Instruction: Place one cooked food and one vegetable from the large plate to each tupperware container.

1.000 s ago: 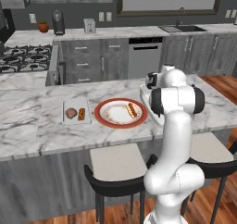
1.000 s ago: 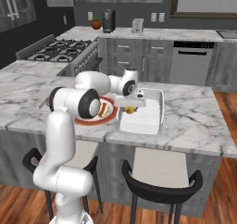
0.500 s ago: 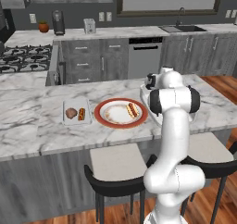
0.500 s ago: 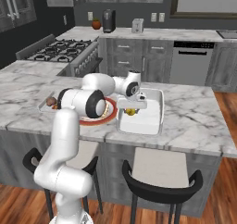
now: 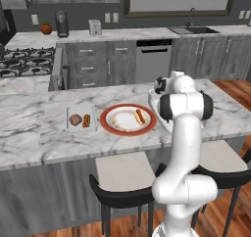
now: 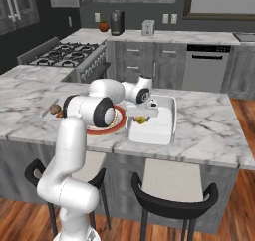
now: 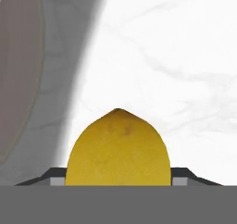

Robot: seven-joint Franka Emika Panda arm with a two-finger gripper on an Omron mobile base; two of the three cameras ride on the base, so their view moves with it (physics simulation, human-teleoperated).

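On the grey-veined marble worktop (image 5: 29, 133) stand three dishes in a row. One round dinner plate with a broad red-orange rim and white centre (image 5: 113, 130) carries a single sausage in a bun (image 5: 141, 116) on its right part. Just left of it lies one small flat pale-grey rectangular tray (image 5: 71, 128), holding two items side by side: one brown round piece of cooked food (image 5: 75, 119) and one small reddish-orange piece (image 5: 86, 120). On the plate's other side sits one larger, deeper white rectangular container with raised walls (image 6: 166, 135).

The white arm reaches over this deep container, and its dark two-finger pincer (image 6: 141, 119) hangs low above the container's near-left part. The pincer is clenched on one yellow, pointed, lemon-shaped vegetable (image 7: 118, 149), which sits between the two finger tips (image 7: 55, 174) above the container's white floor.
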